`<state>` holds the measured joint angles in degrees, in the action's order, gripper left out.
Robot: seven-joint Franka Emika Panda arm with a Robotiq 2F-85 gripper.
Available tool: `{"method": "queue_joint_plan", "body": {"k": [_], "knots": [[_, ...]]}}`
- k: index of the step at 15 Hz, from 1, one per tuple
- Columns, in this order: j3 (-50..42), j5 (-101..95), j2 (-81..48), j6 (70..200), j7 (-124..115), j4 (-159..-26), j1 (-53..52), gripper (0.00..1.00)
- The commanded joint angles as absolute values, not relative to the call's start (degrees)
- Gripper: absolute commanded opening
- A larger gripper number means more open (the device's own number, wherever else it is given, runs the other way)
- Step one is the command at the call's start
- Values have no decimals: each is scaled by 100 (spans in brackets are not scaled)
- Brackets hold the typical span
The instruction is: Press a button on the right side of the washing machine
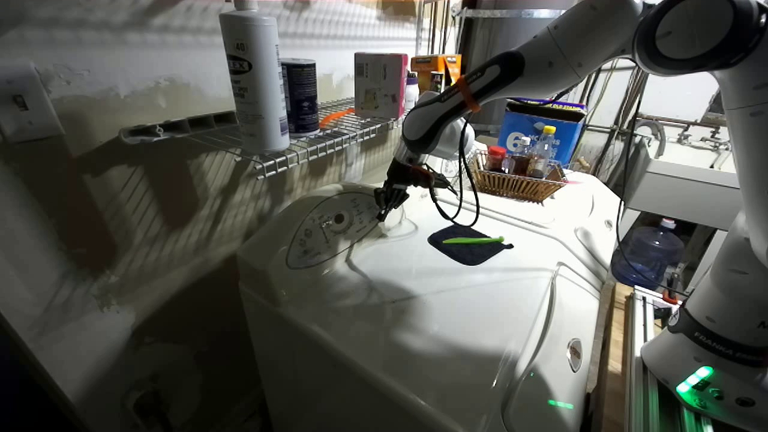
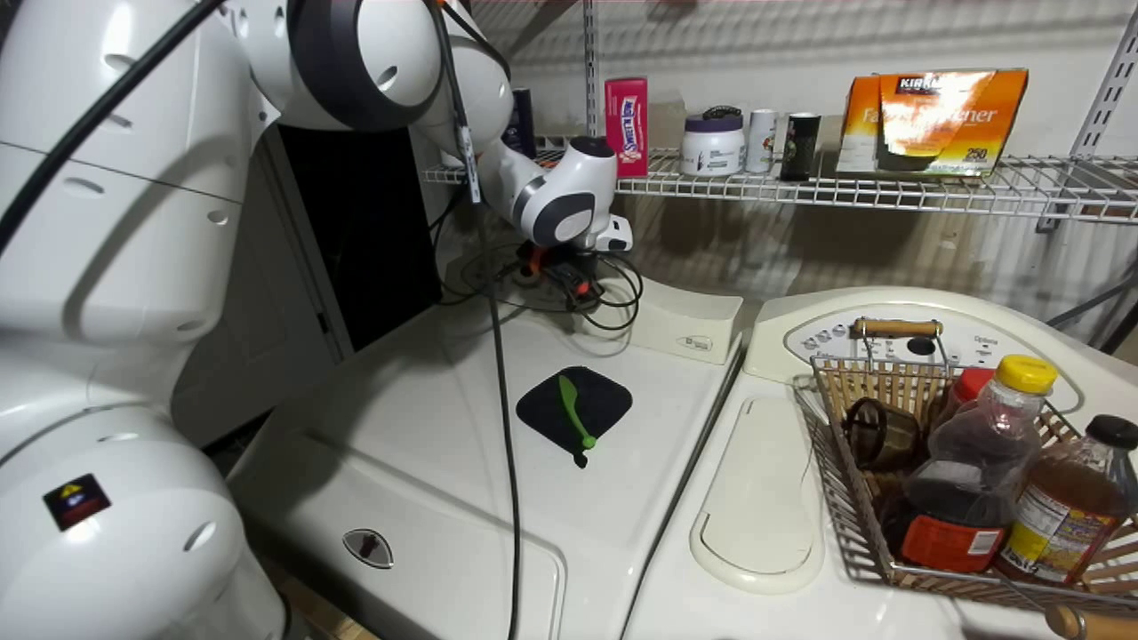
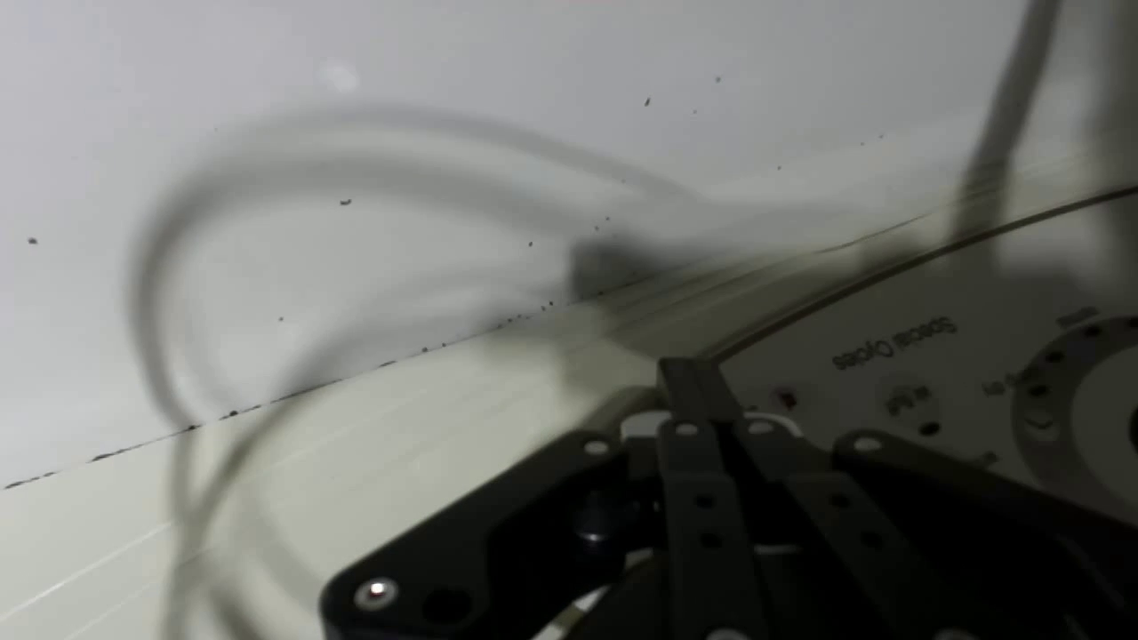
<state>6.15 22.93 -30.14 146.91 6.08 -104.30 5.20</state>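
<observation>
At the bottom of the wrist view stands the black gripper (image 3: 701, 378), fingers (image 3: 689, 396) together, tips in front of the outlined end of the washing machine's (image 3: 427, 231) control panel (image 3: 969, 311); whether they touch it cannot be told. On the panel, upside-down lettering (image 3: 893, 344) reads "Special Cycles", with a small red mark (image 3: 787, 398) and a black dot (image 3: 929, 428) near it. The right edge cuts off a round dial (image 3: 1102, 436) ringed in grey. To the left, looped shadows (image 3: 156, 284) fall across the white top (image 3: 498, 53) and the cream console (image 3: 382, 480), which meet at a seam (image 3: 387, 364) dotted with dark specks (image 3: 234, 413)
</observation>
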Motion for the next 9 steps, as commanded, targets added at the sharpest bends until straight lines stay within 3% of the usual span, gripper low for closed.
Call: {"method": "queue_joint_plan", "body": {"k": [1,9], "knots": [[520,2111,-3147,14619,346,-10193,456,0],[534,2093,-3196,14493,259,-10105,441,0]]}}
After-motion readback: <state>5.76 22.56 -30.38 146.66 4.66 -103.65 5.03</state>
